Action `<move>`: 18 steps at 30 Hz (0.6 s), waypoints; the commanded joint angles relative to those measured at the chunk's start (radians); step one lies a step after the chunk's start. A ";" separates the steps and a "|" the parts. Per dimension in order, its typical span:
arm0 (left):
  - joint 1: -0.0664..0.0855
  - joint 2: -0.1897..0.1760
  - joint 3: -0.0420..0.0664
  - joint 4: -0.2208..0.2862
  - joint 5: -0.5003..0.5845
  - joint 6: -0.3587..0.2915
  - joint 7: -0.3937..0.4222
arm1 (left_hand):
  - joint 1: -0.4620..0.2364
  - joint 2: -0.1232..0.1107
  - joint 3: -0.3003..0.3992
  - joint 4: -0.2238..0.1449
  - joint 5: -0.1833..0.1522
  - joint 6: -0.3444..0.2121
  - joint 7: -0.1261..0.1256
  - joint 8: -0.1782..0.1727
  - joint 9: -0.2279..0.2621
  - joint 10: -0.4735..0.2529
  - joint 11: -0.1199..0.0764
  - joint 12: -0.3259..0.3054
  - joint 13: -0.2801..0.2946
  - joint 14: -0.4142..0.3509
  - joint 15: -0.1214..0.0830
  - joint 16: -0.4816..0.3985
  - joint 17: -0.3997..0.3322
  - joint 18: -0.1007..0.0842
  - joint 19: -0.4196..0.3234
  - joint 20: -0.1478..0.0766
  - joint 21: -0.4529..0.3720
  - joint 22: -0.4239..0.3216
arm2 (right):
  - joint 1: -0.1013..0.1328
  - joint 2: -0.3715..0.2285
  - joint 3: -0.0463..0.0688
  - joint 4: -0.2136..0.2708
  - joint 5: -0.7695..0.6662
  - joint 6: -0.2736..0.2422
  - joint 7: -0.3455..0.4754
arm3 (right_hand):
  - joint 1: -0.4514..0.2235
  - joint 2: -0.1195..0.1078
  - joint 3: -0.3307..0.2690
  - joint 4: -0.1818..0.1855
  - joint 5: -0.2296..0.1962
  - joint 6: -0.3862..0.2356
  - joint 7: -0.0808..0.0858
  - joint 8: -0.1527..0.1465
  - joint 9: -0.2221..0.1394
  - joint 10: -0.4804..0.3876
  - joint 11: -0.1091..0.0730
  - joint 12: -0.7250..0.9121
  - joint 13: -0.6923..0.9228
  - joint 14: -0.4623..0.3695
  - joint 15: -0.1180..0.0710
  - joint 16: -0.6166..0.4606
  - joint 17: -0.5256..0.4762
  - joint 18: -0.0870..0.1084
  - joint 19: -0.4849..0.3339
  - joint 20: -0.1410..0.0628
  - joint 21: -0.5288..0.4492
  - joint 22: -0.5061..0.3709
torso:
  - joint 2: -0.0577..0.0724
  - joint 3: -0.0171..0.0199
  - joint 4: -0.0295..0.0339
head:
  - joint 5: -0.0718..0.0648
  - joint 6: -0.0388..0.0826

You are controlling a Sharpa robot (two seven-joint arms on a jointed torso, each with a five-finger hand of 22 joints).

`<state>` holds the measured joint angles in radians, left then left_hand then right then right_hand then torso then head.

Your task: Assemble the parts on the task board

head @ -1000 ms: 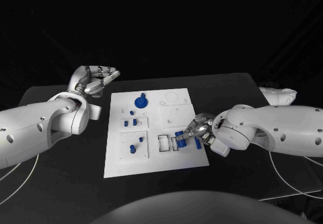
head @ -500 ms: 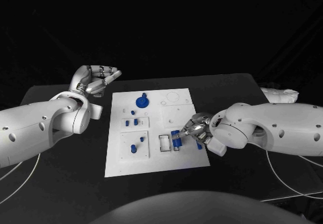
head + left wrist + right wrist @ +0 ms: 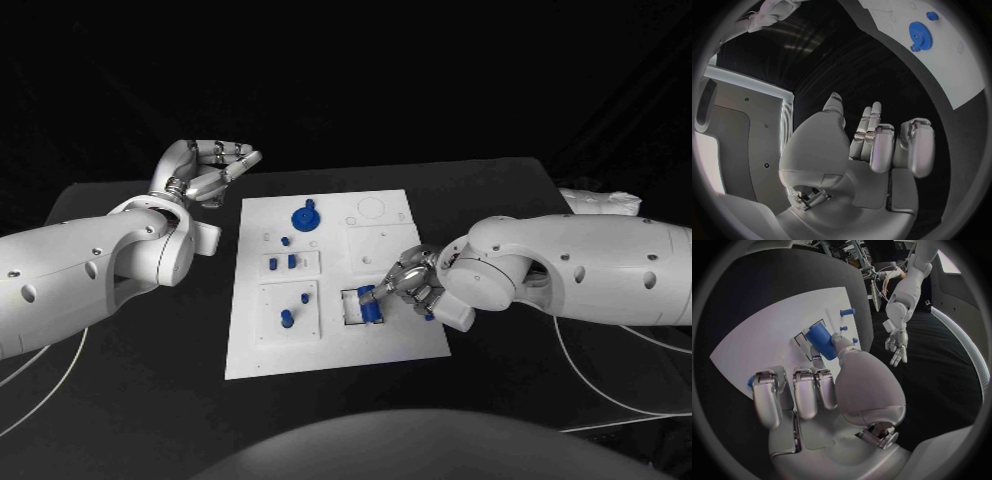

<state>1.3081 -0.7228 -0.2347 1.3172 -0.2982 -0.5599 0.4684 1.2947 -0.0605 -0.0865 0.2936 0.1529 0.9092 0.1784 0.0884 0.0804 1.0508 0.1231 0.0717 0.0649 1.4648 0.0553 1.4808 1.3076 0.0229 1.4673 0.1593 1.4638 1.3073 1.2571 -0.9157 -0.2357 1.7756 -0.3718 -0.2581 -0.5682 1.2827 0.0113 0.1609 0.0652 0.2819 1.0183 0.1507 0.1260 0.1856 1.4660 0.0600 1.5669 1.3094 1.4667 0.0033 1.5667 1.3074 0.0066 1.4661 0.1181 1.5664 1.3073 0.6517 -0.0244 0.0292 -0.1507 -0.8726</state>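
Head view: right hand (image 3: 410, 281) grips a blue part (image 3: 371, 304) over the task board (image 3: 329, 345); left hand (image 3: 209, 170) apparently empty, fingers apart.

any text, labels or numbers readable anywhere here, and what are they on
None can be read.
Task board: plain white, no print visible.
Blue parts, such as the gear: no markings visible.
Arms and right hand: no lettering visible.

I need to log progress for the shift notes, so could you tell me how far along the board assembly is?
Partly done, it seems: a blue gear and several small blue pieces already sit on the task board. In hand: the right hand holds a blue part at the rectangular slot. Seating it is left. The left hand holds nothing, off the board.
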 commanded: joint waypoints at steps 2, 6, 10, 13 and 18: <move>0.001 0.003 0.001 0.000 0.002 0.015 0.002 | -0.001 0.012 -0.004 0.000 0.006 0.001 0.002 -0.004 -0.001 -0.004 0.001 -0.002 0.000 0.024 0.000 -0.003 0.079 0.006 0.010 0.002 0.001 0.225 | 0.000 0.012 0.000 -0.010 0.040 0.046 -0.038 | -0.008 0.006 0.102 -0.099 -0.005 0.036 -0.027 0.001 -0.002 0.105 -0.003 0.004 0.261 0.104 -0.004 0.004 0.263 -0.007 0.105 -0.008 0.004 0.263 | 0.001 0.0001 -0.0004 | -0.001 0.000; 0.001 0.003 0.000 -0.001 0.002 0.016 0.001 | 0.000 0.012 -0.004 0.000 0.006 0.001 0.002 -0.004 -0.001 -0.004 0.001 -0.002 0.000 0.024 0.000 -0.003 0.079 0.006 0.010 0.002 0.001 0.225 | 0.000 0.020 0.000 -0.016 0.046 0.043 -0.043 | -0.010 0.006 0.101 -0.098 -0.007 0.037 -0.026 -0.001 -0.003 0.105 -0.002 0.004 0.261 0.104 -0.004 0.004 0.263 -0.007 0.105 -0.008 0.004 0.263 | 0.000 0.0003 -0.0008 | 0.002 0.000; 0.001 0.004 0.000 -0.001 0.002 0.015 0.001 | 0.000 0.012 -0.004 0.000 0.006 0.001 0.002 -0.004 -0.001 -0.004 0.001 -0.002 0.000 0.024 0.000 -0.003 0.079 0.006 0.010 0.002 0.001 0.225 | 0.000 0.024 0.000 -0.020 0.047 0.041 -0.048 | -0.014 0.006 0.100 -0.095 -0.009 0.038 -0.025 -0.003 -0.005 0.105 -0.001 0.004 0.261 0.104 -0.003 0.004 0.263 -0.007 0.105 -0.008 0.004 0.263 | 0.001 -0.0005 -0.0003 | 0.001 0.000; 0.000 0.004 0.000 0.000 0.002 0.015 0.001 | 0.000 0.012 -0.004 0.000 0.006 0.001 0.002 -0.004 -0.001 -0.004 0.001 -0.002 0.000 0.024 0.000 -0.003 0.079 0.006 0.010 0.002 0.001 0.225 | 0.001 0.027 0.000 -0.022 0.047 0.041 -0.050 | -0.018 0.005 0.098 -0.093 -0.012 0.040 -0.024 -0.005 -0.007 0.105 0.000 0.004 0.261 0.104 -0.003 0.004 0.263 -0.007 0.105 -0.007 0.004 0.263 | 0.002 0.0000 -0.0005 | 0.001 0.000; 0.000 0.005 0.000 0.000 0.002 0.015 0.000 | 0.000 0.012 -0.004 0.000 0.006 0.001 0.002 -0.004 -0.001 -0.004 0.001 -0.002 0.000 0.024 0.000 -0.003 0.079 0.006 0.010 0.002 0.001 0.225 | 0.001 0.034 0.000 -0.026 0.047 0.030 -0.051 | -0.031 0.002 0.090 -0.084 -0.033 0.044 -0.021 -0.012 -0.013 0.105 0.003 0.004 0.261 0.104 -0.001 0.004 0.263 -0.007 0.105 -0.006 0.004 0.263 | 0.001 0.0002 -0.0005 | 0.000 0.000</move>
<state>1.3081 -0.7210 -0.2350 1.3153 -0.2982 -0.5586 0.4653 1.2947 -0.0605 -0.0865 0.2936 0.1529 0.9092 0.1785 0.0884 0.0804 1.0508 0.1231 0.0717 0.0649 1.4648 0.0553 1.4808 1.3074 0.0230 1.4673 0.1593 1.4638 1.3073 1.2585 -0.8839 -0.2351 1.7503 -0.3309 -0.2371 -0.6085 1.2617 0.0166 0.1962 0.0316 0.2524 1.0272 0.1595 0.1194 0.1718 1.4661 0.0602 1.5669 1.3094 1.4667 0.0034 1.5667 1.3073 0.0066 1.4660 0.1181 1.5664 1.3080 0.6529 -0.0244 0.0283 -0.1495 -0.8726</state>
